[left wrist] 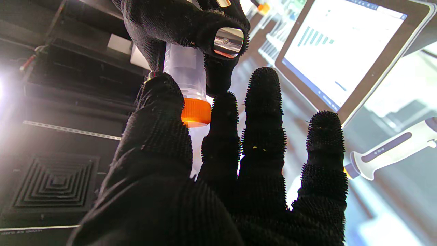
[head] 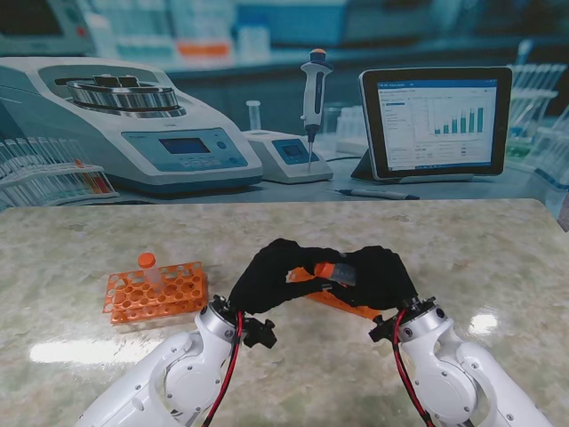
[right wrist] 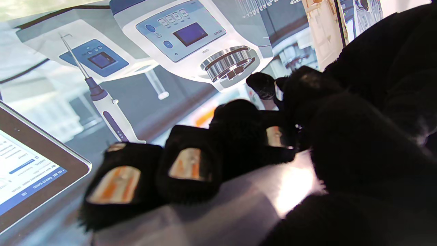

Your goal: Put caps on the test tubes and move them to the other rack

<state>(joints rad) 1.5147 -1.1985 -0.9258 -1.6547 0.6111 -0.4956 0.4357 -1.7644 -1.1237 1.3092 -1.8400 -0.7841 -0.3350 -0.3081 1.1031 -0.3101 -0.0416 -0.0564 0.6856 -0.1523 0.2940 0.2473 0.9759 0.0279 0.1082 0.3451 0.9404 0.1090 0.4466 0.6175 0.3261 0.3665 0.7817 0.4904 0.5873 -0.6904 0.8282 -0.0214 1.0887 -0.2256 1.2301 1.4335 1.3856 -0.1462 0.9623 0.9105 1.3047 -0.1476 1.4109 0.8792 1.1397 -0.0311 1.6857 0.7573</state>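
While the test tube point(left wrist: 184, 73) hangs in the air between your two gloved hands above the middle of the tabletop point(head: 80, 249), its clear body sits clamped in the curled fingers point(right wrist: 186, 164) of your right hand point(head: 378, 276), and its orange cap point(left wrist: 195, 112) points toward your left hand point(head: 267, 276). In the left wrist view the thumb and forefinger of that left hand are open on either side of the cap, not pinching it, with the other fingers point(left wrist: 264, 112) held straight and slightly apart beside it. Whether the cap is screwed fully home you cannot tell. From the stand you see an orange rack point(head: 333, 298) lying on the tabletop just behind and under the two hands, mostly hidden by them. A second orange rack point(head: 158, 295) stands well apart on your left, with one capped tube point(head: 148, 269) upright in it. Beyond the tabletop's far edge rises a backdrop showing a centrifuge point(head: 124, 120), a pipette point(head: 313, 98) and a tablet point(head: 436, 120).
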